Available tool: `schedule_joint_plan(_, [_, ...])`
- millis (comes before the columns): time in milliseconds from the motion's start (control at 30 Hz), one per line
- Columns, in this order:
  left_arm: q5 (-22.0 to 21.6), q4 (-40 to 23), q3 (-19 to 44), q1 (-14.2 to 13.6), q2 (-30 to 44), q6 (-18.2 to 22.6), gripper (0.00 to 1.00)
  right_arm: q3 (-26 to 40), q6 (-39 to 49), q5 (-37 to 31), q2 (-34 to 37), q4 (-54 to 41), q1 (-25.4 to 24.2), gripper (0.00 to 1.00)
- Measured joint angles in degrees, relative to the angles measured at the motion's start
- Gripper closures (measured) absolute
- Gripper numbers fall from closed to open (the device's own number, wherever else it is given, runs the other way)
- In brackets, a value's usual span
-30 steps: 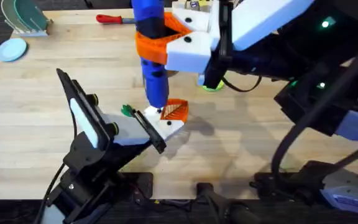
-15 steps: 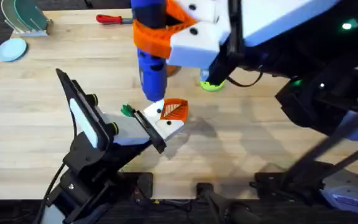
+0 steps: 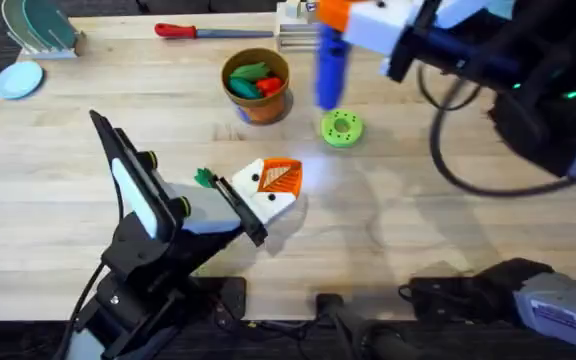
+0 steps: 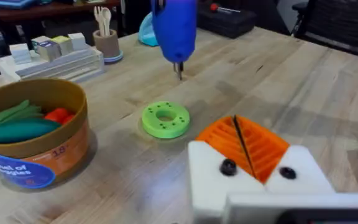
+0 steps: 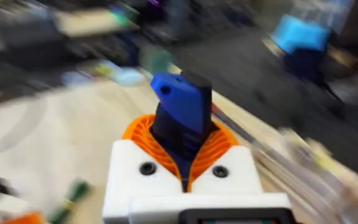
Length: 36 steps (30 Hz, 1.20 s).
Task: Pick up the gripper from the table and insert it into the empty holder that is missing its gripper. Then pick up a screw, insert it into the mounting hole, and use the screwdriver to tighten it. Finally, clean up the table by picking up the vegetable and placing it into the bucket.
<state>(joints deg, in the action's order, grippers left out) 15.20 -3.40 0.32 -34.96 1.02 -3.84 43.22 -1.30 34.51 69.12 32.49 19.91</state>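
1. The right gripper (image 5: pixel 185 165) has its white fingers with orange ribbed pads pinched on the blue pen-shaped electric screwdriver (image 3: pixel 329 62), which sticks up between the two pads in the right wrist view.
2. In the overhead view the screwdriver hangs upright over the far middle of the light wooden butcher-block table (image 3: pixel 418 230), its thin metal tip pointing down just beyond the flat bright green disc with holes (image 3: pixel 342 128); the left wrist view shows the tip above the wood, not touching the disc (image 4: pixel 166 119).
3. The left gripper (image 3: pixel 268 190) lies low over the table near the middle. Its white finger blocks sit close together with the orange ribbed wedge-shaped pad (image 4: pixel 244 144) seated between them, a thin dark seam running down the pad's face.
4. Two small dark round mounting holes (image 4: pixel 228 167) show in the white faces, one on each side of the seam; whether a screw sits in either cannot be told.
5. The small dark green toy vegetable (image 3: pixel 205 179) lies on the table just beside the left gripper, on its left, apart from the fingers.
6. The round orange-brown bucket (image 3: pixel 257 86) stands beyond the left gripper, near the green disc, holding a larger green pod (image 4: pixel 12 121) and red pieces (image 4: pixel 59 115).
7. A red-handled hand tool with a long steel shaft (image 3: pixel 208 31) lies along the far edge.
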Motion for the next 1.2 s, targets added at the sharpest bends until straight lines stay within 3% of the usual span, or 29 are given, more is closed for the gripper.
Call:
schedule_joint_plan(200, [0.00,-0.02,0.00,0.00,-0.02,-0.02,0.988,0.02,21.91,-17.90,0.55,-19.86,-9.64,0.981])
schedule_joint_plan(400, [0.00,-0.02,0.00,0.00,0.00,0.00,0.988,0.50,45.31,-38.89,5.26,-20.53,-11.81,0.981])
schedule_joint_plan(500, [0.00,-0.02,0.00,0.00,0.00,-0.02,0.988,0.91,54.97,-45.11,9.41,-20.29,-11.86,0.981])
schedule_joint_plan(667, [0.00,-0.02,0.00,0.00,-0.01,-0.01,0.988,0.94,64.76,-47.75,17.34,-20.24,-11.85,0.981])
schedule_joint_plan(933, [0.00,-0.02,0.00,0.00,0.00,0.00,0.988,0.96,69.81,-48.31,24.64,-20.48,-11.84,0.979])
schedule_joint_plan(1100, [0.00,-0.02,0.00,0.00,0.00,0.00,0.988,1.17,70.70,-48.42,24.94,-24.50,-11.84,0.840])
schedule_joint_plan(1133, [0.00,-0.02,0.00,0.00,0.00,-0.02,0.988,1.24,70.64,-48.39,24.94,-25.79,-11.84,0.773])
schedule_joint_plan(1200, [0.00,-0.02,0.00,0.00,-0.01,-0.02,0.988,1.51,70.68,-48.37,24.90,-27.03,-11.81,0.485])
